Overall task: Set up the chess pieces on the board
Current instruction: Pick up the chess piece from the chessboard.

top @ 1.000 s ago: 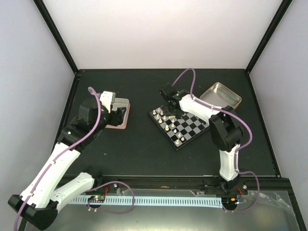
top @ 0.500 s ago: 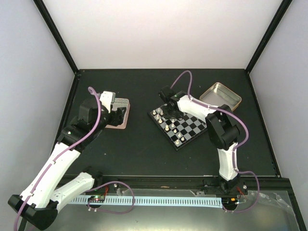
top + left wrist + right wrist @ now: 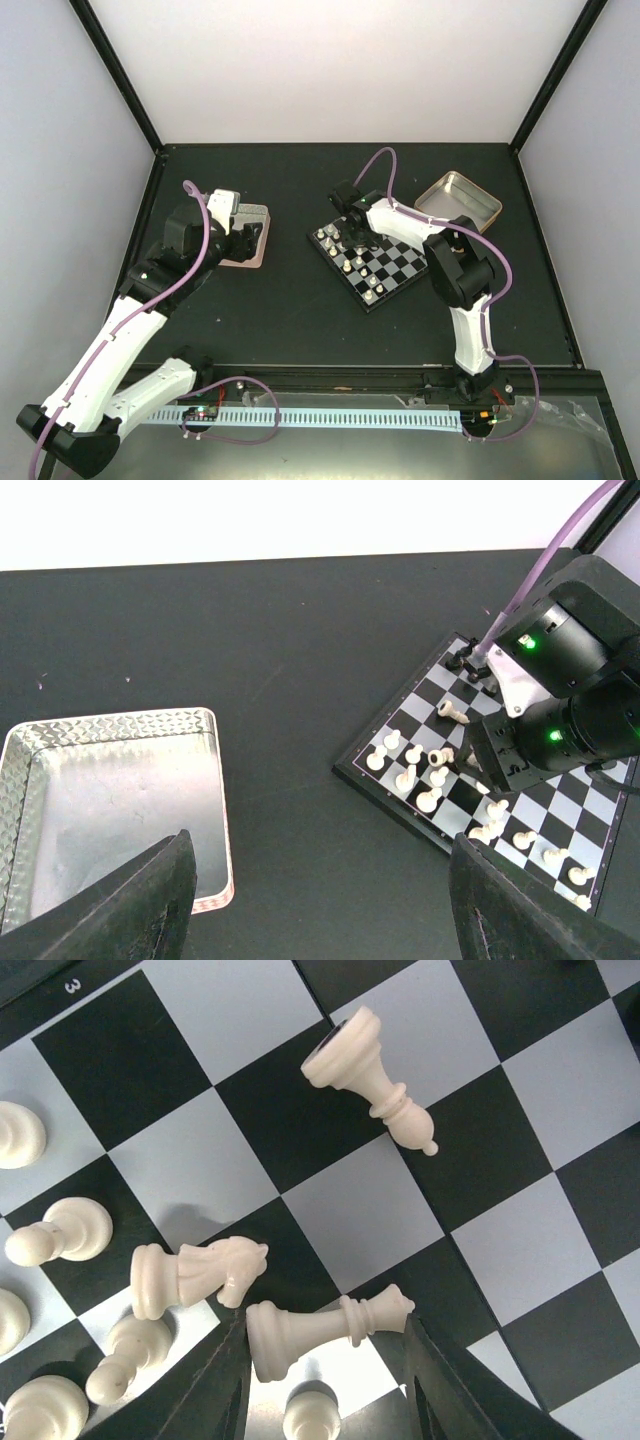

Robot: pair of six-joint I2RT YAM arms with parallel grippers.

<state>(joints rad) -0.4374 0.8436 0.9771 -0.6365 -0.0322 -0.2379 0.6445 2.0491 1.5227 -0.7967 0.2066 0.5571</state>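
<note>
Chess pieces [image 3: 405,777], the cream-white ones, crowd the left side of the board [image 3: 400,265] as the top camera shows it. The board lies turned cornerwise on the black table [image 3: 280,320], right of the middle, under the reach of the right arm [image 3: 465,270]. Through the right wrist camera we find several pieces toppled: a queen [image 3: 325,1332] lies on its side across a light and a dark square, a knight [image 3: 200,1272] lies just beside it on the left, and a slimmer piece [image 3: 370,1075] lies well apart on squares farther up. Small pawns [image 3: 55,1235] stand or lean along that view's left edge, and another pawn [image 3: 310,1415] stands just below the queen. The right claw [image 3: 323,1360] hangs low over the board, its two fingers [image 3: 225,1390] set on either side of the queen, the base towards one and the crown towards the other. The jaws stand apart, yet we cannot tell whether they pinch the piece or merely flank it. Beyond the board's right corner, near it but not touching, sits an open silver tin [image 3: 458,200]. We find a second tin [image 3: 110,800] on the left half of the table, well apart from the board. Above this tin and the table beside it hangs the left claw [image 3: 320,865], its fingers spread wide.
</note>
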